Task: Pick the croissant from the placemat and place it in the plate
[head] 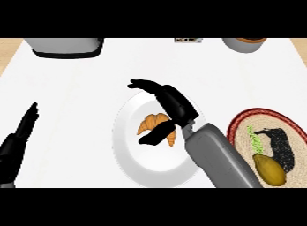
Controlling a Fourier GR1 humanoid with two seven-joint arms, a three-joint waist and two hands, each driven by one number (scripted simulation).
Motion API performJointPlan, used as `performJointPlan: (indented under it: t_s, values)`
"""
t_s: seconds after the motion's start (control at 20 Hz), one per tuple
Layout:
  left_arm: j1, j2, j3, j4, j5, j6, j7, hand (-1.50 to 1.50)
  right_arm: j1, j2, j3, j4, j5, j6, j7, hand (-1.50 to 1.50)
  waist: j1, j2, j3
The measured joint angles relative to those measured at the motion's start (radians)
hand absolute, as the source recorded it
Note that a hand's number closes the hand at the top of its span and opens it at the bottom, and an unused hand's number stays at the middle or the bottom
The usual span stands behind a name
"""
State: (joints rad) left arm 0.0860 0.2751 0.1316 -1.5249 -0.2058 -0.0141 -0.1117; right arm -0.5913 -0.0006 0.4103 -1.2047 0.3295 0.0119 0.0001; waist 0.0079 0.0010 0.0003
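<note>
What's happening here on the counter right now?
The robot's right hand is over the white plate, with its fingers stretched out past the plate's far rim and its thumb just above the croissant. The croissant lies on the plate, so the placing looks done or nearly so. The woven placemat to the right holds a yellow fruit. The left hand rests open at the left edge.

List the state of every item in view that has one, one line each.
croissant: lying in the white plate, partly under the thumb
white plate: flat on the counter, holding the croissant
placemat: holds a yellow fruit, no croissant
right robot hand: open above the plate
left robot hand: open, resting at left
</note>
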Motion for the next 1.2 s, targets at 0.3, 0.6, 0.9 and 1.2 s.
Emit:
performJointPlan:
  t_s: [0.3,0.6,0.9,1.2]
  values:
    - [-0.006,0.017,0.019,0.024,0.008,-0.021,-0.015,0.00,-0.025,-0.037,-0.195,0.040,-0.133,0.012,-0.029,-1.50,-0.002,0.001,0.000]
    - [-0.004,-0.003,0.008,0.002,-0.004,-0.012,-0.008,0.00,-0.073,-0.149,-0.399,0.180,-0.311,0.167,-0.170,-1.50,0.005,0.004,0.001]
    - [-0.003,0.001,0.017,0.028,-0.006,-0.020,-0.047,0.00,-0.156,-0.285,-0.512,0.445,-0.348,0.319,-0.410,-1.50,0.019,0.009,0.001]
    - [-0.017,-0.016,0.007,0.030,-0.021,-0.014,-0.041,0.00,-0.239,-0.398,-0.552,0.683,-0.306,0.411,-0.599,-1.50,0.025,0.011,0.001]
